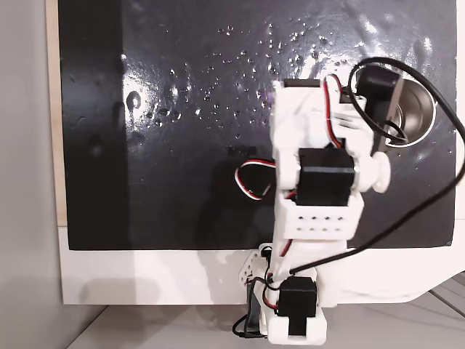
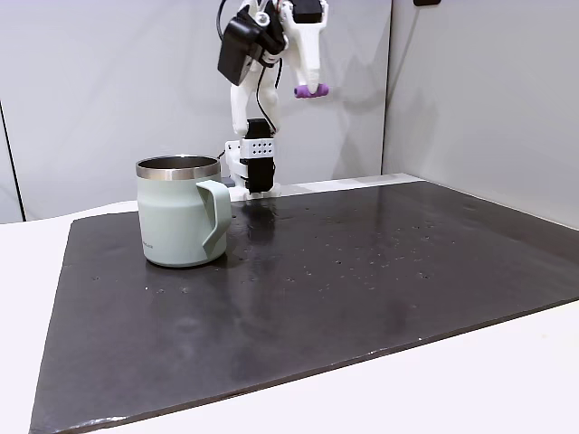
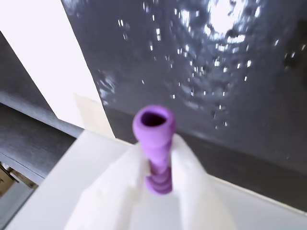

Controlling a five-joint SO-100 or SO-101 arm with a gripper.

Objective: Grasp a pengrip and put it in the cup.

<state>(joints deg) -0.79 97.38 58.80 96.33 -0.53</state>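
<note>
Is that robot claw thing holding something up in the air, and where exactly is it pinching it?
Yes: the gripper holds the small purple pen grip, pinched around its lower ribbed part, with its open end sticking out beyond the fingertips.

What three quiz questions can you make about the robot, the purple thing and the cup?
1. True or false: the end effector holds the pengrip high above the black mat.
2. What stands on the mat in a fixed view? A) the cup B) a bowl C) a plate
3. Fill in: the cup's handle is ____ green.

Key: 1 true; 2 A; 3 pale.
</note>
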